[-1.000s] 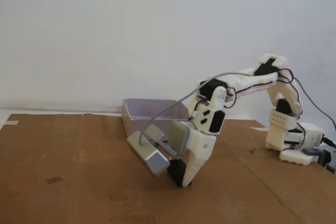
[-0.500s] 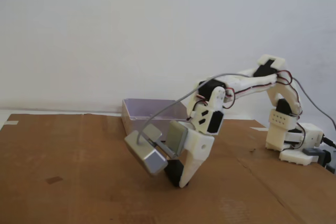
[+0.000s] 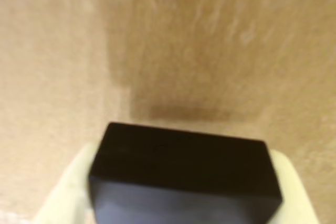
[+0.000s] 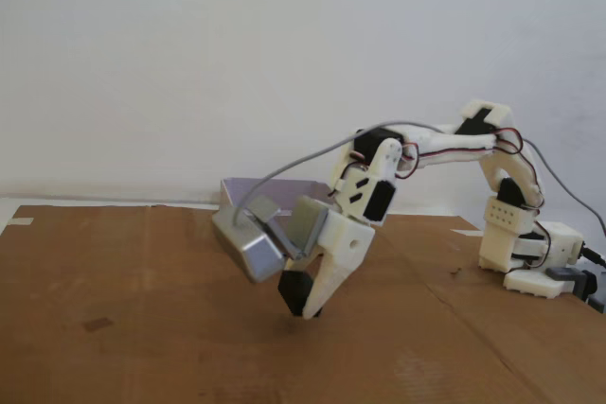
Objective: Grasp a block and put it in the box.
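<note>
- Black and matte, the block [image 4: 295, 292] is sitting between our gripper [image 4: 305, 304] fingers in the fixed view, lifted just clear of the cardboard [image 4: 142, 328].
- We are clamping the block between two pale fingers; in the wrist view the block [image 3: 184, 174] is filling the lower middle, with a cream finger [image 3: 65, 190] showing at its left and another at its right.
- Our jaws are standing only as far apart as the block is wide, pressed against its sides.
- We are seeing a dark shadow on the cardboard [image 3: 220, 40] just beyond the block in the wrist view, so the block is hanging above the surface and not resting on it.
- We are reaching our arm [image 4: 445, 144] from its base [image 4: 530, 257] at the right of the fixed view toward the middle, with the gripper pointing down and to the left.
- Our grey camera housing [image 4: 248, 243] is riding on the wrist, just left of the gripper, with a grey cable [image 4: 312, 158] arching up from it.
- We are finding the box [image 4: 260, 193] farther back, behind the housing and gripper, largely hidden by them; the block is nearer to us than the box and outside it.
</note>
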